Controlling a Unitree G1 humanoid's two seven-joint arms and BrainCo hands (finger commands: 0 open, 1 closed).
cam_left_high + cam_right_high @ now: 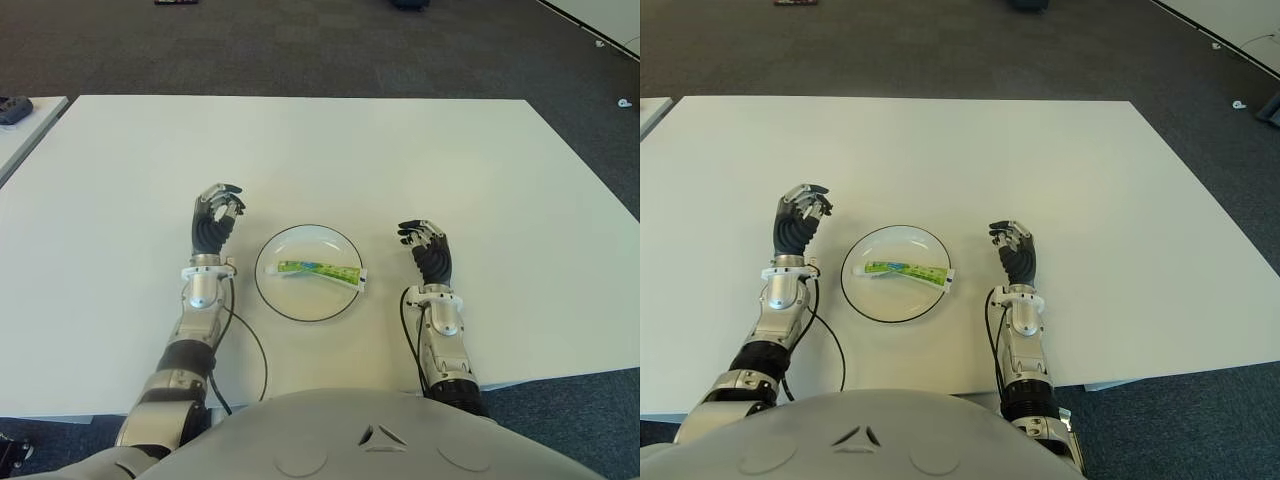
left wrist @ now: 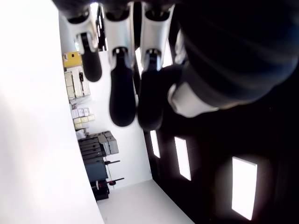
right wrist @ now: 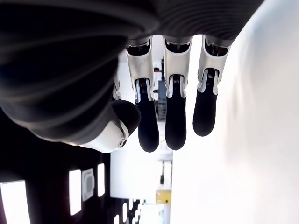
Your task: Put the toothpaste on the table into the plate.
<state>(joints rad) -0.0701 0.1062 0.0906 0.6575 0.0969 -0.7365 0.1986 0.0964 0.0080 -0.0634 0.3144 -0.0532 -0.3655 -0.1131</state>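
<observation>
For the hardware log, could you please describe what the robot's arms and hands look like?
Both arms are silver metal with black joint bands and a thin black cable along each forearm. The left hand and right hand have black palms, silver-white finger segments and rounded black fingertips.

Empty left hand point(image 2: 140, 88), fingers loosely curled

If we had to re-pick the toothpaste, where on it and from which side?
Probably mid-body, coming from above. The toothpaste lies flat in the plate, long axis left-right, so fingers should close across its narrow width. The tail end near the plate's right rim leaves less room. The right hand shows beside that rim, the left hand opposite; both hold nothing.
</observation>
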